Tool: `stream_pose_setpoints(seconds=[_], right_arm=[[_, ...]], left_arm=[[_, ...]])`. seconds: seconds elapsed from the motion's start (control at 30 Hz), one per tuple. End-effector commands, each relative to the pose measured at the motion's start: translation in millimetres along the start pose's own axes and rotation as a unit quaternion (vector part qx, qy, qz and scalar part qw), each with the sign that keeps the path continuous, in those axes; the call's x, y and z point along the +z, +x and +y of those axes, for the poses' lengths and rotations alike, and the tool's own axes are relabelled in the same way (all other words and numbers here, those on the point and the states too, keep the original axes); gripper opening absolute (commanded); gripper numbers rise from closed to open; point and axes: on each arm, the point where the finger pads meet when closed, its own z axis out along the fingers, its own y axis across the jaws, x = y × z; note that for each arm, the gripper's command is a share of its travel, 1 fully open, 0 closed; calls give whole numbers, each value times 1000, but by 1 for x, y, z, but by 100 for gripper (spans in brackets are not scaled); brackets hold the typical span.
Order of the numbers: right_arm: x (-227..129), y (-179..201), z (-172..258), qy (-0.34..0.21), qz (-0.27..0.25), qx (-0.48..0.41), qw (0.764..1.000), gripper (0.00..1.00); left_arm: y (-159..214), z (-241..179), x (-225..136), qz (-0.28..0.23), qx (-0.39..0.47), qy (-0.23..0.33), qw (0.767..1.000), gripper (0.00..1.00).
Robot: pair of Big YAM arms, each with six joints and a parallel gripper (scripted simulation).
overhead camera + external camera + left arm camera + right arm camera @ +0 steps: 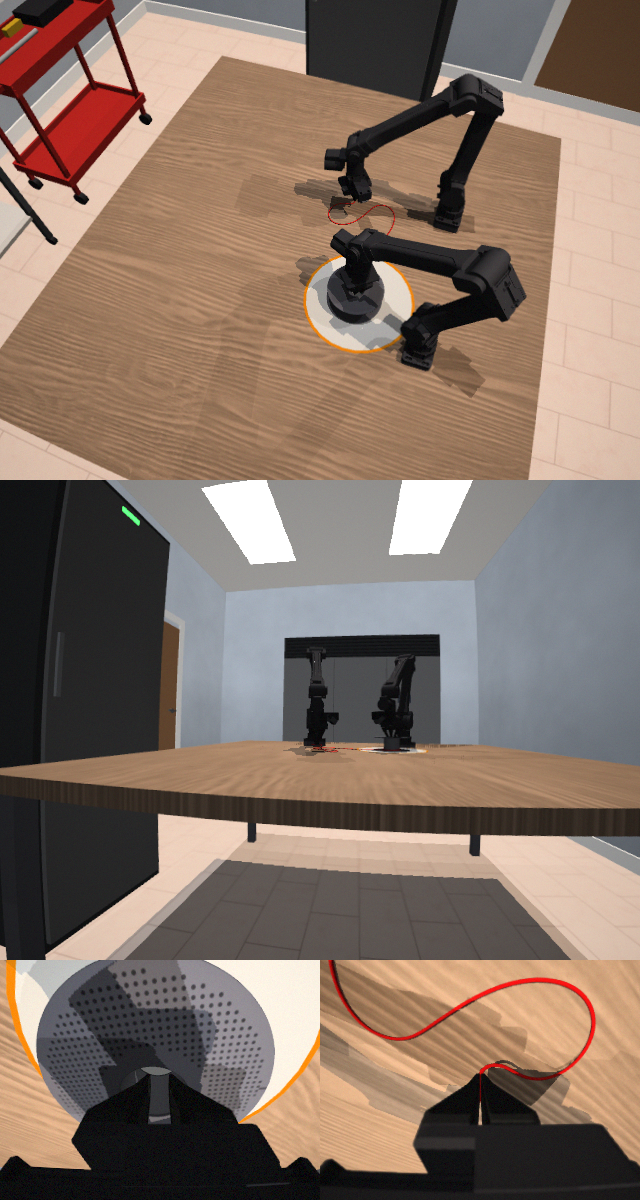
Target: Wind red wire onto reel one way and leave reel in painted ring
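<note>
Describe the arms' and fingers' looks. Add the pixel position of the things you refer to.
Both arms (413, 252) (401, 678) and (408, 124) (316, 673) are matte black, with boxy joints and straight links on small rectangular bases. Fingers: black, tapering to narrow tips. No sleeves, bright markings or external cables visible.

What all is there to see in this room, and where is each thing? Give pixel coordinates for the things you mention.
Table: one, brown wood, mid-room (170, 310) (330, 779)
Reel: one, dark grey, flat inside the painted ring (355, 312) (391, 744) (240, 1045)
Painted ring: one, orange around white, on the table (306, 315) (12, 995)
Wire: one, red, curving over the table from the right gripper toward the reel (393, 214) (537, 980)
Cart: one, red, beyond the table edge (80, 134)
Cabinet: one, black, beside the table (372, 46) (108, 686)
Door: one, brown, in a pale frame (169, 686)
Ceiling lights: two, white, overhead (250, 521)
Left gripper: one, black, over the reel's middle, slightly open (160, 1080)
Right gripper: one, black, shut on the wire (480, 1076)
Arms: two, black, on the table (413, 258)
</note>
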Motion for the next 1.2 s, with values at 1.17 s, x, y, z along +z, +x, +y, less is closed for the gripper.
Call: stream_pose_setpoints(seconds=[1.17], right_arm=[[-20, 9, -28, 23, 20, -14, 999, 0]], left_arm=[[16, -10, 0, -23, 143, 11, 989, 52]])
